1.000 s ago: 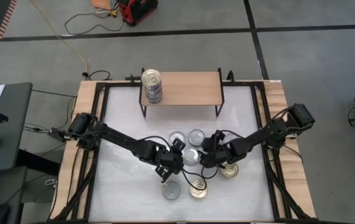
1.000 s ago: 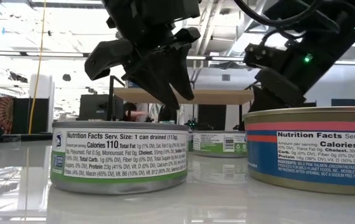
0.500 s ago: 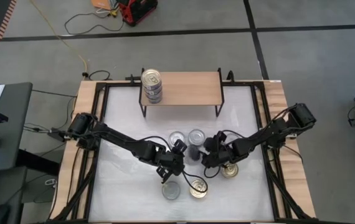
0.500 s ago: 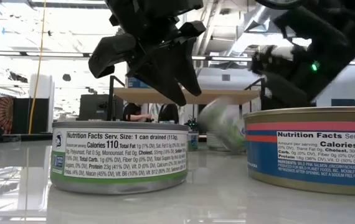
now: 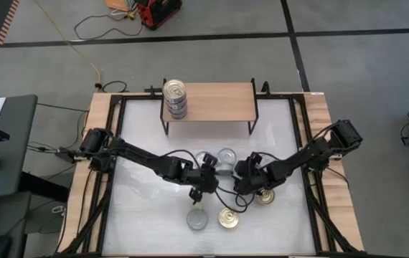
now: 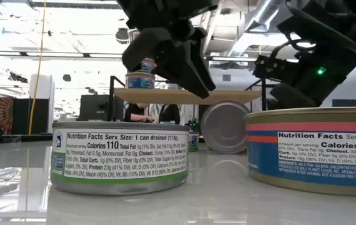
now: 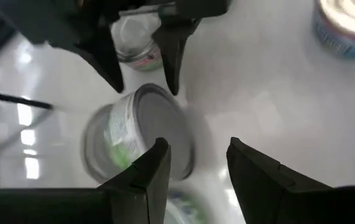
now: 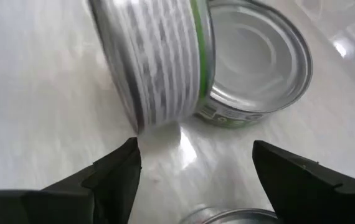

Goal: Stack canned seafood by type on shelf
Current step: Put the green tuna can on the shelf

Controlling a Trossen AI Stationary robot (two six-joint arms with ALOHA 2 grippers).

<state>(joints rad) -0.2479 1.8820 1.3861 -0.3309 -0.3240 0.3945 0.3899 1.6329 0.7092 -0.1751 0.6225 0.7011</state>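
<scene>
A silver tin with a green label [image 5: 222,173] stands on its rim on the white tabletop, between my two grippers. It is blurred in both wrist views [image 7: 140,140] [image 8: 156,62], and in the low view its flat face [image 6: 225,128] turns toward the near edge. My left gripper [image 5: 206,180] [image 7: 196,146] is open just left of it, nothing between its fingers. My right gripper [image 5: 242,174] [image 8: 193,152] is open just right of it, the tin beyond its fingertips. The wooden shelf [image 5: 212,100] carries a stack of tins [image 5: 175,98] at its left end.
Two silver tins [image 5: 204,157] [image 5: 226,155] lie flat just beyond the grippers. One of them [image 8: 252,68] sits right behind the tipped tin. Nearer the front lie a silver tin [image 5: 197,219] and two gold ones [image 5: 227,218] [image 5: 265,195]. Black frame rails run along the table's sides.
The tin between the grippers, flat on the table a second ago, has tipped up and now stands on its rim. My left gripper has shifted a little toward the table's right and far side and rolled about its own axis. Both grippers have stayed open.
</scene>
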